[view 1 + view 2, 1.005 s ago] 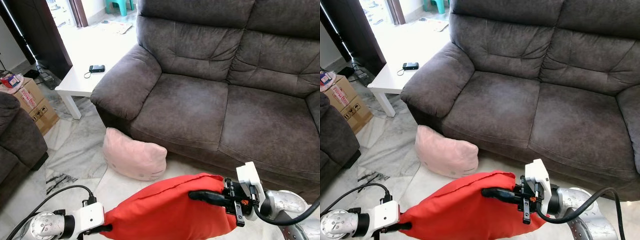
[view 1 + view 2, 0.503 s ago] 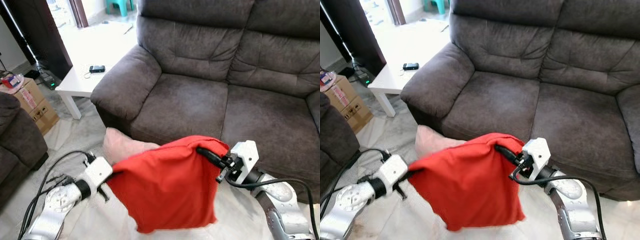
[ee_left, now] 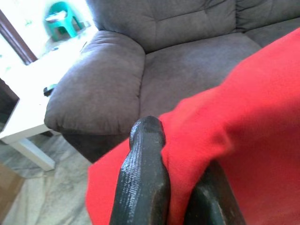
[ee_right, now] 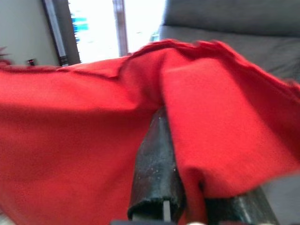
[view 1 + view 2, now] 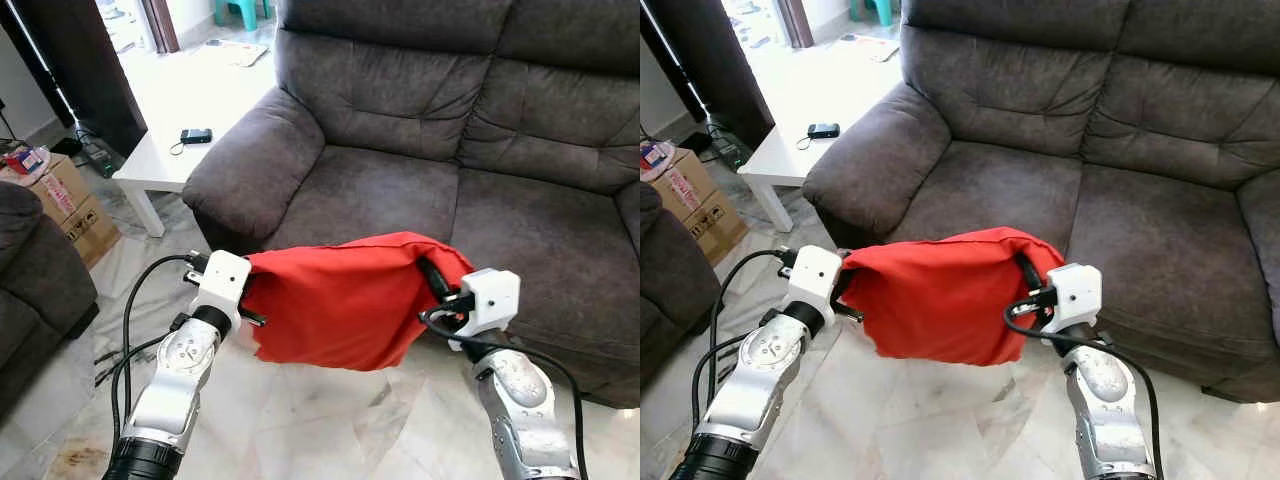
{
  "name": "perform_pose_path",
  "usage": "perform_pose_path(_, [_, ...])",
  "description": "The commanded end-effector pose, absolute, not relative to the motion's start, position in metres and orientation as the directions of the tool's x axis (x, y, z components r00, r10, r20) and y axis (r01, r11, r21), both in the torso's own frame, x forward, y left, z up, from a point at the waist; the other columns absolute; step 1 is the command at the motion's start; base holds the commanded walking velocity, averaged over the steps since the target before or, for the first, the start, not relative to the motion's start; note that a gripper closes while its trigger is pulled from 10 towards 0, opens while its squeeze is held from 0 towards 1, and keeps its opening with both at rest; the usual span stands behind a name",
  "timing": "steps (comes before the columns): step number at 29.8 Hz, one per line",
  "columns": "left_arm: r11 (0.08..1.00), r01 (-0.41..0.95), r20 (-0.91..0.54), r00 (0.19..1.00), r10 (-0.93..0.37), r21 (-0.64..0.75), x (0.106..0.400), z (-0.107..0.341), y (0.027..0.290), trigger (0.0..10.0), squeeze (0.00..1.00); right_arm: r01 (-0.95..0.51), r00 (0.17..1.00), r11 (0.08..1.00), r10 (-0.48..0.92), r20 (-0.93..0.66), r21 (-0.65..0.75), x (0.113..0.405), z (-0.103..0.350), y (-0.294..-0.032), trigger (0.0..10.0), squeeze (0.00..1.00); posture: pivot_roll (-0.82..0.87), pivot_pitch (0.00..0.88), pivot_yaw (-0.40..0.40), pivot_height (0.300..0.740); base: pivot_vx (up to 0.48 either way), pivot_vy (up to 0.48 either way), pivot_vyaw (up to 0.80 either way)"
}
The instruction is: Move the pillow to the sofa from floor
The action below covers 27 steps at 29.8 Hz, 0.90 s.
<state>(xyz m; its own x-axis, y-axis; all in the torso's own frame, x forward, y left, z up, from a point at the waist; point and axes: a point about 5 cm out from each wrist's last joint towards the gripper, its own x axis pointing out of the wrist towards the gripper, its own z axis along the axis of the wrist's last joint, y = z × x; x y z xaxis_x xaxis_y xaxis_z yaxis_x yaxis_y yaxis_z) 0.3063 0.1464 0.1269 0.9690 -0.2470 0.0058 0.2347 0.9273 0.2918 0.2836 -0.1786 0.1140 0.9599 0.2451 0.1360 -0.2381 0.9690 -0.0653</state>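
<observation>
- The red cloth (image 5: 345, 300) hangs in the air between both arms, just in front of the grey sofa (image 5: 400, 200), above the marble floor (image 5: 300, 420).
- The left claw (image 5: 252, 290) is clamped on the cloth's left edge.
- The right claw (image 5: 432, 275) is clamped on its right edge.
- A white bench (image 5: 180, 120) stands left of the sofa.

Left gripper (image 5: 252, 300), right gripper (image 5: 436, 283); both clamped
</observation>
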Motion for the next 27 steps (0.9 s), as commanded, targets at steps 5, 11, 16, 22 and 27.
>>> perform_pose_path(5, [0.933, 0.111, 0.132, 0.977, -0.165, 0.344, 0.303, 0.143, 0.155, 10.0, 0.00, -0.031, 0.978, 0.997, 0.045, 0.203, -0.072, 0.284, 0.119, -0.193, 10.0, 0.00, 0.00, 0.114, -0.001, 0.740, 0.000, 0.000, 0.00])
perform_pose_path(11, [0.940, 0.063, 0.130, 0.985, -0.112, 0.335, 0.303, 0.141, 0.158, 10.0, 0.00, -0.017, 0.988, 0.999, 0.023, 0.153, -0.042, 0.278, 0.104, -0.189, 10.0, 0.00, 0.00, 0.107, 0.000, 0.740, 0.000, 0.000, 0.00])
perform_pose_path(16, [0.940, 0.076, 0.147, 0.980, -0.131, 0.332, 0.306, 0.142, 0.150, 10.0, 0.00, -0.065, 0.984, 0.996, 0.074, 0.161, -0.061, 0.274, 0.103, -0.176, 10.0, 0.00, 0.00, 0.101, 0.001, 0.740, 0.000, 0.000, 0.00])
perform_pose_path(22, [0.943, 0.045, 0.180, 0.978, -0.109, 0.329, 0.306, 0.142, 0.146, 10.0, 0.00, -0.059, 0.988, 0.998, 0.063, 0.141, -0.036, 0.273, 0.095, -0.173, 10.0, 0.00, 0.00, 0.094, -0.001, 0.740, 0.000, 0.000, 0.00])
perform_pose_path(27, [0.940, 0.025, 0.155, 0.984, -0.083, 0.339, 0.307, 0.132, 0.151, 10.0, 0.00, -0.027, 0.993, 0.999, 0.030, 0.114, -0.027, 0.271, 0.086, -0.179, 10.0, 0.00, 0.00, 0.085, -0.001, 0.740, 0.000, 0.000, 0.00])
